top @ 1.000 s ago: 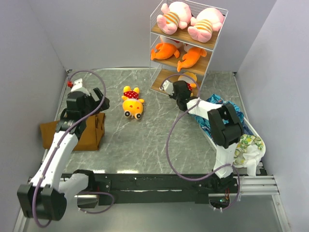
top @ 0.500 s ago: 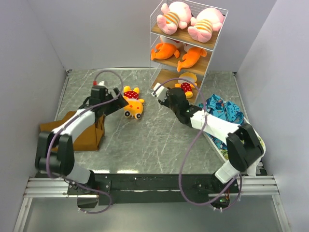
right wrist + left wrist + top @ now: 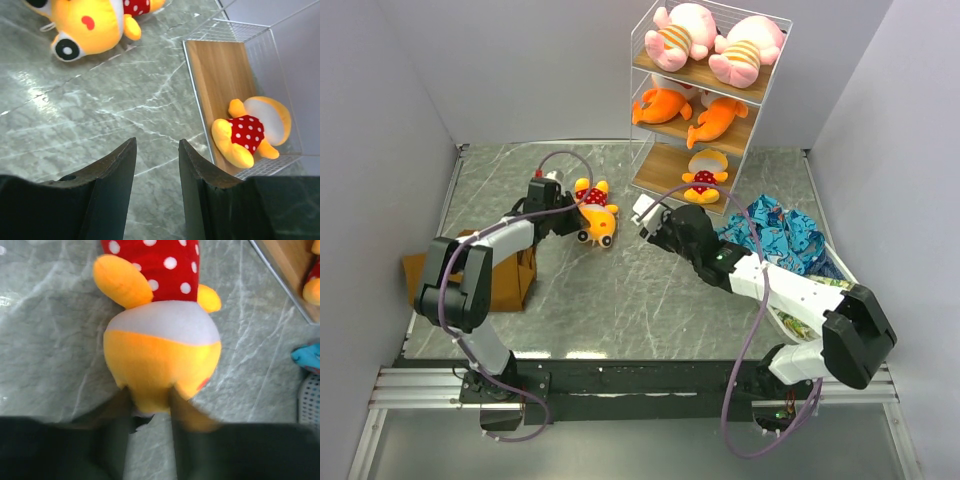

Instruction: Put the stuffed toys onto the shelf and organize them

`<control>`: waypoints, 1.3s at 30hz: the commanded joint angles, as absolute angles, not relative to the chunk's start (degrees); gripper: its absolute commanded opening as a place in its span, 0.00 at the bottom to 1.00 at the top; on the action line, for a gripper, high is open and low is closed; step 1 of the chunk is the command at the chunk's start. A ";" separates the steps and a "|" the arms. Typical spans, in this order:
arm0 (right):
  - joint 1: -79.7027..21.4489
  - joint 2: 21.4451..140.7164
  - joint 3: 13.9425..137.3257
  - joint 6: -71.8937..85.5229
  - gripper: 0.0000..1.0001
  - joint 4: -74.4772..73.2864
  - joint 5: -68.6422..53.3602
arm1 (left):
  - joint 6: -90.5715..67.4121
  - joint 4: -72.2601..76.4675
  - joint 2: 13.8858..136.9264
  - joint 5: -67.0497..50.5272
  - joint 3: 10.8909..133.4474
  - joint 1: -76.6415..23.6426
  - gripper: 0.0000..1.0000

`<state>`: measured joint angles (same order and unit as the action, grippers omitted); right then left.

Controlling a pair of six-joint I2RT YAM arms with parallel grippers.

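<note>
Shelf: back right of table.
Right gripper: fingers apart, empty, over table near shelf.
Left gripper: fingers pinching head of loose yellow toy, lying on table left of shelf.
Top board: first pink toy, second pink toy.
Middle board: first orange fish, second orange fish.
Bottom board: shelved yellow toy.

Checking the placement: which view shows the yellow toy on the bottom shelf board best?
Right wrist: the toy lies in full view on the board. The top view shows it small; the left wrist catches only a sliver at the frame edge.
</note>
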<state>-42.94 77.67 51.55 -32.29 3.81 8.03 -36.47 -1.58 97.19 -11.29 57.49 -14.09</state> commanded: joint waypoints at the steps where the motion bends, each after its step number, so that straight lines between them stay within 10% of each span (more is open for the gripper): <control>1: -43.15 74.88 51.85 -30.50 0.47 6.51 5.45 | -32.61 -1.48 96.68 -15.90 60.81 -14.24 0.16; 4: -43.15 74.88 53.34 -33.13 0.47 2.65 2.82 | -29.19 -8.05 94.32 -19.50 63.01 -14.15 0.01; 21: -40.34 67.69 52.04 -3.19 0.65 10.37 -16.09 | -8.10 -21.42 78.92 -49.04 55.98 -15.90 0.01; 39: -29.44 75.49 65.03 10.02 0.79 -16.61 -24.44 | -2.90 -21.27 78.13 -55.98 54.93 -20.92 0.01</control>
